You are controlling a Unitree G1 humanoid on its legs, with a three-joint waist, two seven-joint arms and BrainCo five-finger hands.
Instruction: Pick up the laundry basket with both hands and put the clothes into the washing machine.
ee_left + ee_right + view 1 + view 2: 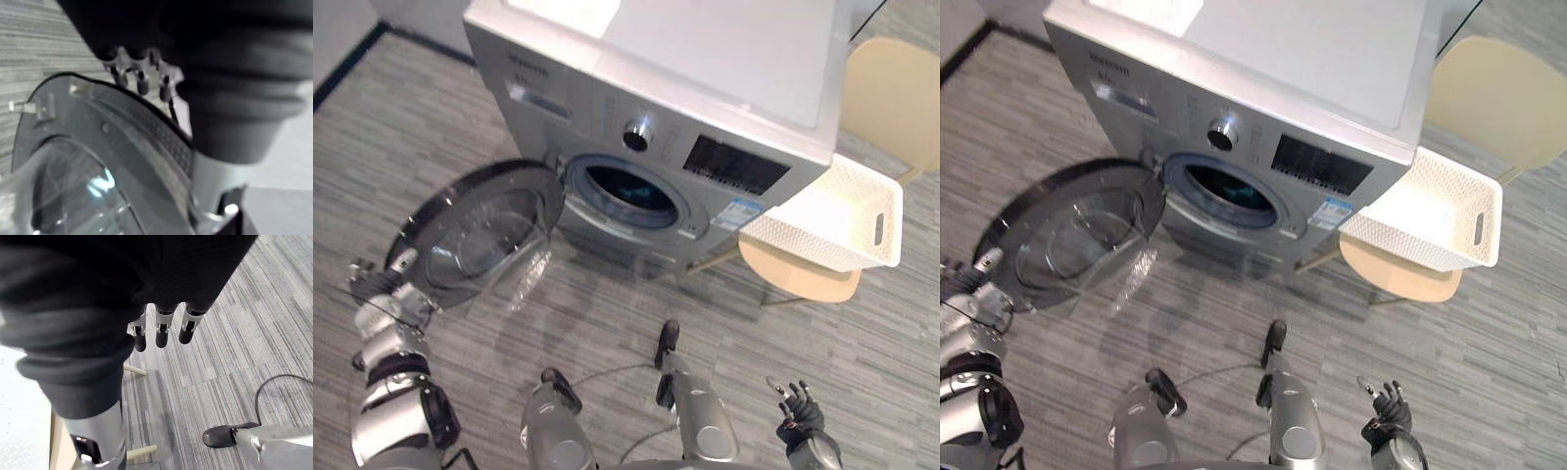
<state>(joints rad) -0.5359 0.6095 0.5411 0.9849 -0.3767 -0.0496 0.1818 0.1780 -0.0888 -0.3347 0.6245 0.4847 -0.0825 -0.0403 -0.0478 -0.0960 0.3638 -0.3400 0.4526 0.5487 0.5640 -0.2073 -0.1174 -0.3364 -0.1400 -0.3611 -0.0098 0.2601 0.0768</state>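
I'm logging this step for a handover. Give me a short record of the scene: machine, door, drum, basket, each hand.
washing machine: silver, front-loading
door: swung wide open
drum: something teal inside
laundry basket: white, on a beige chair beside the machine
left hand: open, by the door's rim
right hand: open, over the floor, holding nothing

Looks like a home laundry corner or a mock-up of one: silver front-loading washing machine [705,88] with round door [480,230] swung open, white perforated laundry basket [832,220] on a beige chair [891,88], grey striped floor [862,343].
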